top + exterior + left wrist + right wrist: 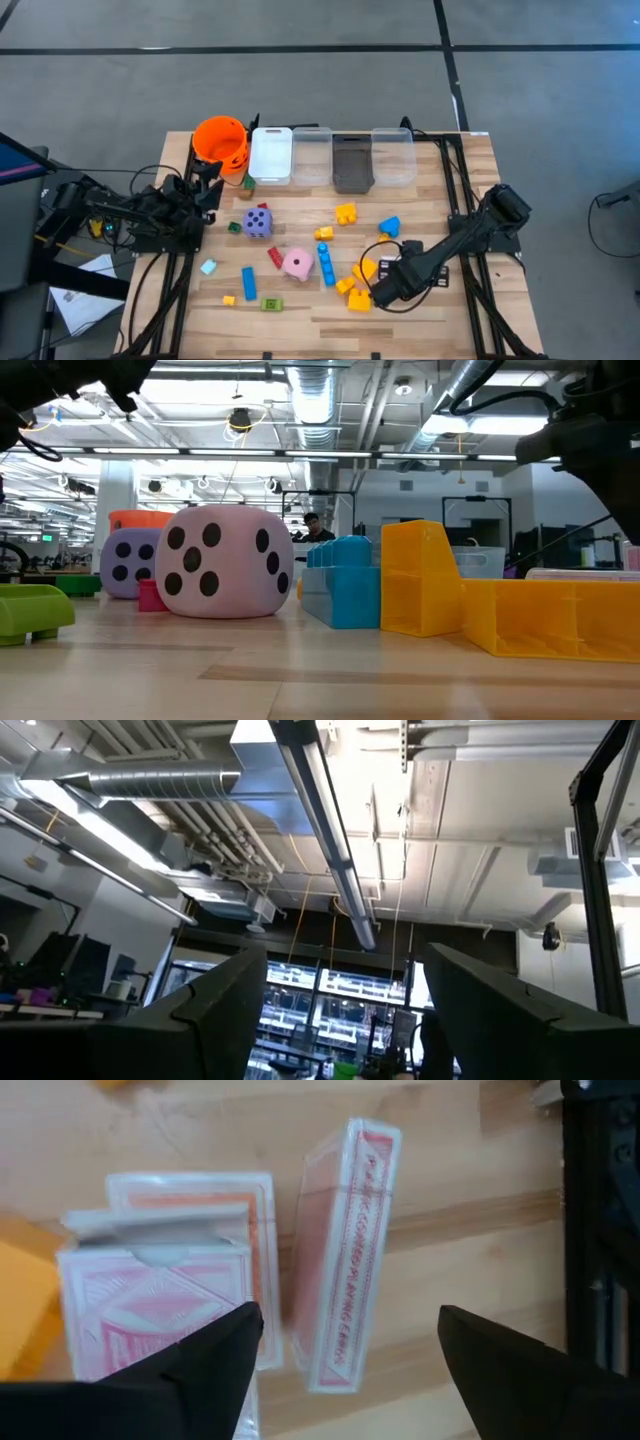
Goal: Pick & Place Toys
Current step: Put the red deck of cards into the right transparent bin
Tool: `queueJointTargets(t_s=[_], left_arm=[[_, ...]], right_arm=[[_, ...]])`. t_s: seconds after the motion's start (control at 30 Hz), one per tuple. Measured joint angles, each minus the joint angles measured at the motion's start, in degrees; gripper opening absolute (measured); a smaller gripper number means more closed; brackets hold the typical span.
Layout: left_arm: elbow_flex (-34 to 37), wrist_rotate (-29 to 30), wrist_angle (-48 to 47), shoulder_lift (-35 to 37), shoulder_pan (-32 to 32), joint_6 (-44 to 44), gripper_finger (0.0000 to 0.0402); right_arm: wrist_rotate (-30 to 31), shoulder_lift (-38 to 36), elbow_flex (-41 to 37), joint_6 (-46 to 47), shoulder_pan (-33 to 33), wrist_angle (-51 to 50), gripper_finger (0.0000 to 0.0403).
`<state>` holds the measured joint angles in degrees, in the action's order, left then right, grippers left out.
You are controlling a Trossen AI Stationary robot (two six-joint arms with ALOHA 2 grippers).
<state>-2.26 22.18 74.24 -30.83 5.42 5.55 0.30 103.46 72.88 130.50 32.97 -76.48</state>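
Card packs, pink-and-white printed boxes in glossy wrap, are what the right jaws (345,1350) are lined up on. One pack (345,1250) stands on its long edge between the spread right fingertips (215,1350) and just beyond them; a second pack (160,1315) and a third (195,1205) lie flat just beside it on the wooden worktop (480,1170). In the high view the right jaws (385,290) hang low at the near right of the worktop, beside a cluster of small yellow plastic building blocks (357,296).

Judging from this, the packs are light and stiff, but the film wrap looks slippery and the upright one would tip easily if nudged. The best hold seems to be across its two broad faces, at mid-length, with the jaws squared to it so it does not twist out.

The left jaws (345,1020) are parted and empty, pointing up toward the ceiling; that arm waits at the worktop's left edge near the orange plastic bucket (220,140)
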Motion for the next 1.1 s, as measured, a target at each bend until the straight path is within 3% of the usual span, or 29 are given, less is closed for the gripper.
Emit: queueJointTargets(t_s=[0.43, 0.8, 1.1], left_arm=[[-0.02, 0.11, -2.71, 0.00, 0.01, -0.38, 0.0264], [-0.02, 0.32, -1.32, 0.02, 0.01, -0.41, 0.0264], [-0.07, 0.39, 2.70, 0.04, 0.01, 1.36, 0.0264]], right_arm=[[0.17, 0.00, 0.00, 0.07, -2.03, 0.32, 0.0248], [0.17, -0.01, -0.19, 3.58, -2.03, 0.74, 0.0239], [-0.25, -0.55, -9.25, 4.77, -1.92, 10.87, 0.0239]])
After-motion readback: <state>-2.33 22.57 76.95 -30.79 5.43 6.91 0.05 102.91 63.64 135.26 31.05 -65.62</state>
